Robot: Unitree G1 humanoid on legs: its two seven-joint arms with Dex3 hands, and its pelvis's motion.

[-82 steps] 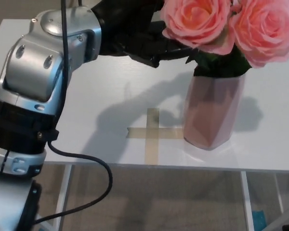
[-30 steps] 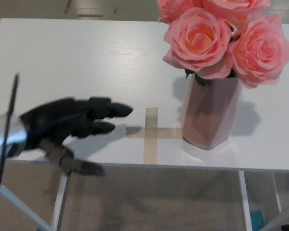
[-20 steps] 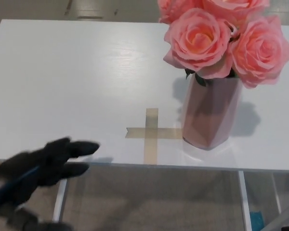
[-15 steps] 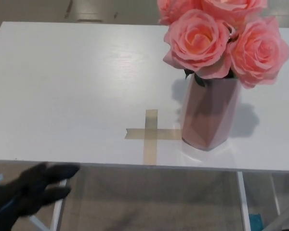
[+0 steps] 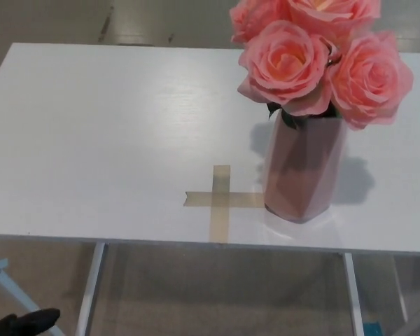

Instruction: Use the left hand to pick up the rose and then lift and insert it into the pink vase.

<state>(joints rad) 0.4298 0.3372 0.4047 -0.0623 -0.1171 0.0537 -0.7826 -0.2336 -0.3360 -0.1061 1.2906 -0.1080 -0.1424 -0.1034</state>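
Left hand (image 5: 24, 324) shows only as a black tip at the 7 o'clock corner, below the table edge and well apart from everything on top; I cannot tell whether its fingers are spread or closed, and I see nothing in it. My right hand is out of the picture. On the white table (image 5: 105, 133), at about 2 o'clock, the pink vase (image 5: 301, 171) stands upright, a faceted body with flat angled panels and a matte, slightly translucent look. Out of its mouth rise the roses (image 5: 315, 56), a tight cluster of salmon-pink blooms with dark green leaves at the rim, so I judge the task's rose to be in the vase already; no loose stem lies on the table. Just beside the vase foot, toward 6 o'clock, a cross of tan tape (image 5: 220, 201) lies flat on the smooth tabletop. If I had to take a rose again, I would pinch the stem below the leaves, never the head: the petals look soft and layered and would crush or shed, while the stem looks thin and stiffer. The whole flower should be light, top-heavy, and prone to swivel in a loose hold.
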